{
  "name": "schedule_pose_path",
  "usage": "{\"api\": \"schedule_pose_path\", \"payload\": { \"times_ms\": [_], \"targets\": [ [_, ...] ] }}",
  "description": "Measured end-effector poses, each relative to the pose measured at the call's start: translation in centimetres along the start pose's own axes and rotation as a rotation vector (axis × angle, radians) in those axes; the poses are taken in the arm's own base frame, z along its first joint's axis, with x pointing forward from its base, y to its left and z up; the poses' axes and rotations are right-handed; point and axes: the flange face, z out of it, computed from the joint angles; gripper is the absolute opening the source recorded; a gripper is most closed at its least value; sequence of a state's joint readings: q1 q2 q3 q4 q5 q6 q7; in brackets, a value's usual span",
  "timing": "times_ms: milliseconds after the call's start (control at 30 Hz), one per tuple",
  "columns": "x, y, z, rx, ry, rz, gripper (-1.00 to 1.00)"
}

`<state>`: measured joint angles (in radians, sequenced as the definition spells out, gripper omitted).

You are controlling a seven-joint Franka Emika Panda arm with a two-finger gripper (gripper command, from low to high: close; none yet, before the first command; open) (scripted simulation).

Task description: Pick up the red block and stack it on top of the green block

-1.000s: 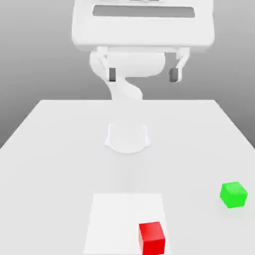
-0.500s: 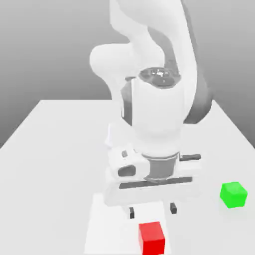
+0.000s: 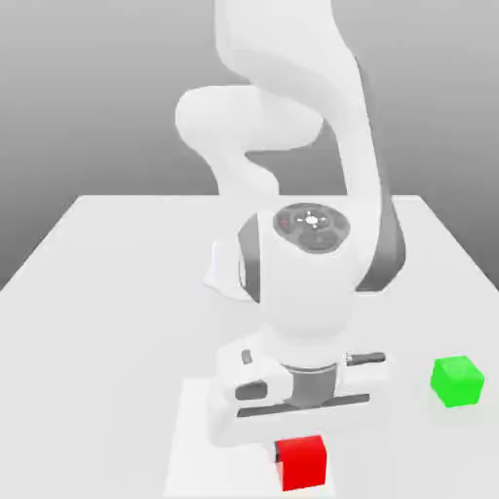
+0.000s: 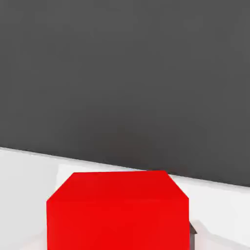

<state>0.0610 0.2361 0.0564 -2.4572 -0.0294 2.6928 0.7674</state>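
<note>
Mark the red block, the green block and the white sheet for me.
Red block (image 3: 303,464): exterior view, front face.
Green block (image 3: 457,382): exterior view, front side.
White sheet (image 3: 191,439): exterior view, bare left part.

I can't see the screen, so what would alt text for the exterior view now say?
A white robot arm reaches down to a red block, its gripper closed on it, above a white square on a pale table. A green block sits apart, toward the exterior view's right.

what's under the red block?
White sheet shows beside the red block in the exterior view; whatever lies directly beneath is covered by the block itself, so contact or a gap can't be told.
</note>
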Motion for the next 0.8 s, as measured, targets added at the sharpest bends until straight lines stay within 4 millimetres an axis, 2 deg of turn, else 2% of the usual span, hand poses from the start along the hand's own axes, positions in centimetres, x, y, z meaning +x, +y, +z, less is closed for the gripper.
{"api": "schedule_pose_path", "payload": {
  "times_ms": [100,267,400,500,567,667,700,800],
  "targets": [
    [-4.1,-3.0,-1.3,0.002,-0.003,0.007,-1.00],
    [-12.7,-7.5,-2.6,0.004,-0.005,0.022,-1.00],
    [-20.9,-10.0,-3.5,0.002,-0.004,0.011,-1.00],
    [-26.9,-10.8,-4.1,0.001,-0.002,0.010,-1.00],
    [-27.5,-10.8,-2.8,0.001,0.000,0.033,-1.00],
    [-27.5,-10.7,0.5,0.001,0.001,0.043,-1.00],
    [-27.5,-10.7,1.6,0.001,0.001,0.043,1.00],
    [-27.5,-10.7,1.6,0.001,0.001,0.043,1.00]
  ]
}}
